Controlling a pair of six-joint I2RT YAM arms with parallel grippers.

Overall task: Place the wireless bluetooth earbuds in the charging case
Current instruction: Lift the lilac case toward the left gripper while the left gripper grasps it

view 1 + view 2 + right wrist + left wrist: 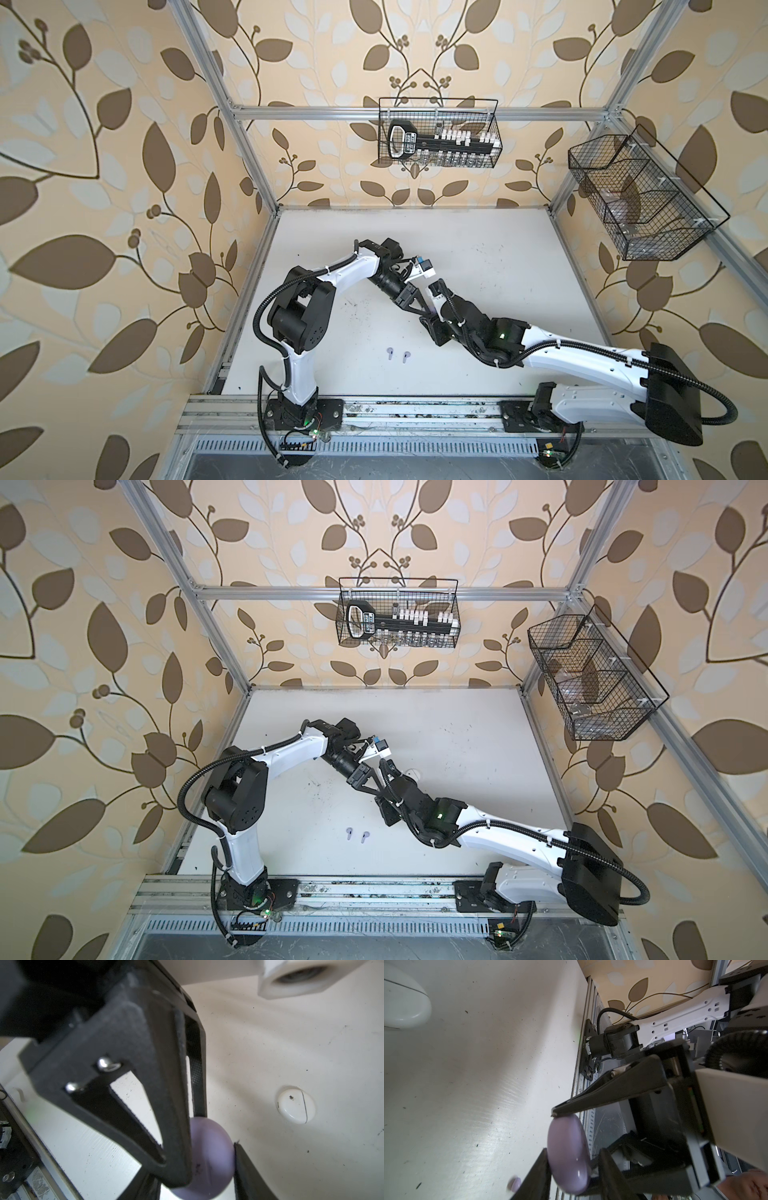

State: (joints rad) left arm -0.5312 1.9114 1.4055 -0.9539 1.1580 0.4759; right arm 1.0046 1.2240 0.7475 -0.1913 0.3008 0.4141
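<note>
A round lilac charging case (566, 1157) hangs above the white table, held by my right gripper. My left gripper (573, 1150) is still closing across its thin sides, and my right gripper (207, 1159) is shut across its width, one of its fingers (243, 1167) pressing the case (216, 1153) edge. In both top views the two grippers (426, 308) (430, 322) meet mid-table and hide the case. Two lilac earbuds (390, 353) (405, 356) lie loose on the table nearer the front, also visible as earbuds (348, 833) (365, 836). One blurred earbud (514, 1184) shows beside my left finger.
A shut white round case (296, 1105) lies on the table just beyond the grippers, the same white case (411, 774) peeking out in a top view. A wire basket (438, 133) hangs on the back rail, another basket (640, 195) at the right. An aluminium rail (415, 409) runs along the front.
</note>
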